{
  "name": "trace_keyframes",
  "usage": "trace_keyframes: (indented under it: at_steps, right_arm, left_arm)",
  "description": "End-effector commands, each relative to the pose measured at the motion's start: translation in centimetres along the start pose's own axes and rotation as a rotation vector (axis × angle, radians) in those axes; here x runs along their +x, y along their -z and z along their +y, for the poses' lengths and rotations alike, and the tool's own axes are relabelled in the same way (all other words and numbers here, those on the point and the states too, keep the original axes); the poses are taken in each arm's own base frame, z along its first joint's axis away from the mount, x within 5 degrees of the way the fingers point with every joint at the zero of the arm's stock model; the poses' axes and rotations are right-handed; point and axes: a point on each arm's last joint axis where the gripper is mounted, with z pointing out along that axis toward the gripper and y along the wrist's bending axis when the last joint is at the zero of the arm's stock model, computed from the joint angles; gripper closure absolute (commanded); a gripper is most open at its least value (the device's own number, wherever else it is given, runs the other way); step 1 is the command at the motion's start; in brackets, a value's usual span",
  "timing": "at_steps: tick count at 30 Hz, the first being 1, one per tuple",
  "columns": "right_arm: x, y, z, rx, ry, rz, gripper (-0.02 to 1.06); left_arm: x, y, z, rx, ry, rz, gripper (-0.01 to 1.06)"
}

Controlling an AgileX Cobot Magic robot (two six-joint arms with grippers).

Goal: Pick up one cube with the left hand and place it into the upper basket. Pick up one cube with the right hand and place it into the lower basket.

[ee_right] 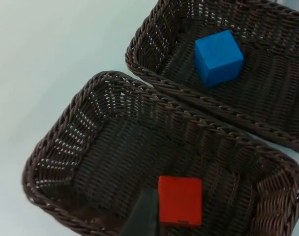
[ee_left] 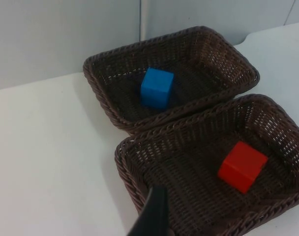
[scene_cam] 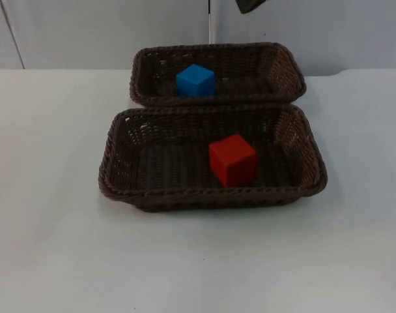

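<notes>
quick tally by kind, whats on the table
Baskets: 2, the upper basket and the lower basket
Cubes: 2, the blue cube in the upper, the red cube in the lower
Total: 4

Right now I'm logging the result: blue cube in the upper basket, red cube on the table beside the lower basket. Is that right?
Not quite. The blue cube does sit in the upper basket, but the red cube is not on the table: it rests inside the lower basket, on its woven floor. The top view shows this plainly.
</notes>
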Motion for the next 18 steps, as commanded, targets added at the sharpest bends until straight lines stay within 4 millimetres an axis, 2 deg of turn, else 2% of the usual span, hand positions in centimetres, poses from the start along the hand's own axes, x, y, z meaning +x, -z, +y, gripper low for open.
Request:
trace_keyframes:
  at_steps: [1,5,9,18]
  right_arm:
    - [-0.2,1.2,0.3,-0.015,-0.013,-0.039,0.24]
    - [0.8,2.3,0.2,-0.019,-0.012,-0.069,0.24]
    - [2.4,3.9,0.1,-0.022,-0.012,-0.093,0.24]
    - [4.3,6.0,-0.1,-0.023,-0.012,-0.100,0.24]
  left_arm:
    - [0.1,0.1,-0.1,0.005,0.011,-0.004,0.25]
    - [0.0,0.5,-0.2,0.012,0.022,-0.019,0.25]
    - [-0.3,2.2,-0.2,-0.001,-0.016,-0.073,0.25]
    - [0.2,4.8,-0.4,0.005,-0.034,-0.081,0.25]
